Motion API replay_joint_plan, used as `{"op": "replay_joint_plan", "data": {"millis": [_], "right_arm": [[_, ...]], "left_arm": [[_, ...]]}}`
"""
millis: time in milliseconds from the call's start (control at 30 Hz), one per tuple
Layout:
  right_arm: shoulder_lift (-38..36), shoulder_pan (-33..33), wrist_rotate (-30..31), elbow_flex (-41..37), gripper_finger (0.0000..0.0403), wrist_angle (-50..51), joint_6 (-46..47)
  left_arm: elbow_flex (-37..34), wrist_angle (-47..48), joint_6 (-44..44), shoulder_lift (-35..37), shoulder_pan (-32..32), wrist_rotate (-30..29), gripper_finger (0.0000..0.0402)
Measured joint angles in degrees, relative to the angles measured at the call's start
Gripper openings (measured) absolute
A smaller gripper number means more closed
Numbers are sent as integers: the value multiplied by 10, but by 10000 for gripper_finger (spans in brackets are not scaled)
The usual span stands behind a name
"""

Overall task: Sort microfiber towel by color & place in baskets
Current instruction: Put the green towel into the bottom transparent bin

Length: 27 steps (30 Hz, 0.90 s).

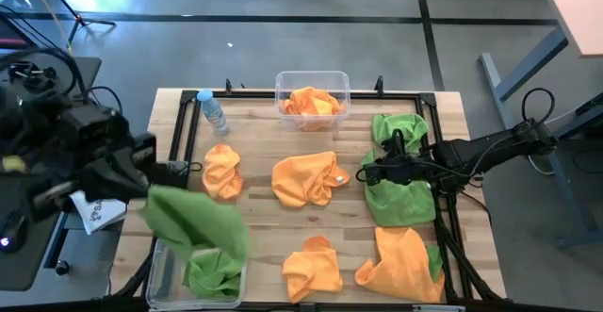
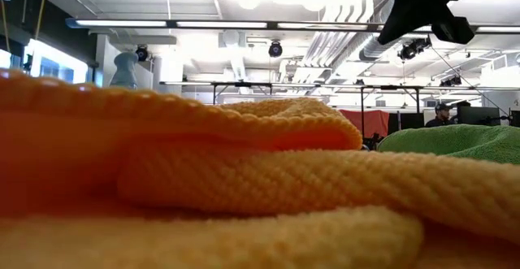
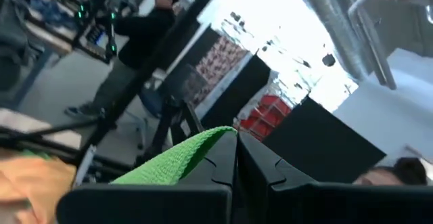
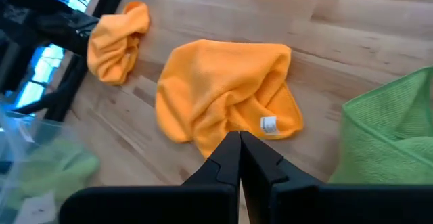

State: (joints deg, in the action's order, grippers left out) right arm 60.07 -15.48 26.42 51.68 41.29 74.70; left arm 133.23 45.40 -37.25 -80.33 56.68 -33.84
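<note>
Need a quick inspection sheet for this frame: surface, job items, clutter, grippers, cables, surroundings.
Surface: wooden table with a black frame along its edges.
Job's things: far basket holds an orange towel; near-left basket holds a green towel. Loose on the table: a central orange towel, three more orange, and green towels at the right.
Clutter: water bottle at the far left; white paper sheet off the table's left edge.
Grippers: left gripper shut on a hanging green towel over the near-left basket; right gripper shut, empty, beside the central orange towel.
Cables: black cables by the right arm.
Surroundings: person standing in the room beyond.
</note>
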Motion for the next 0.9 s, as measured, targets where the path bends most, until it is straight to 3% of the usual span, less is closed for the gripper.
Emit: {"op": "replay_joint_plan", "data": {"millis": [233, 400, 633, 667, 800, 900], "right_arm": [[0, -25, 5, 0, 0, -10, 13], [0, -44, 32, 0, 0, -9, 18], [0, -46, 36, 0, 0, -8, -13], [0, -46, 35, 0, 0, -8, -17], [0, -46, 25, 0, 0, -8, -42], [0, -46, 6, 0, 0, -8, -65]], "left_arm": [[0, 57, -74, -24, 87, -91, 0], [0, 149, -205, -52, 119, -128, 0], [-1, 449, -537, -101, 123, -108, 0], [-7, 452, -575, -108, 121, -97, 0], [-60, 393, -582, -114, 107, -85, 0], [-83, 446, -659, -122, 97, -41, 0]]}}
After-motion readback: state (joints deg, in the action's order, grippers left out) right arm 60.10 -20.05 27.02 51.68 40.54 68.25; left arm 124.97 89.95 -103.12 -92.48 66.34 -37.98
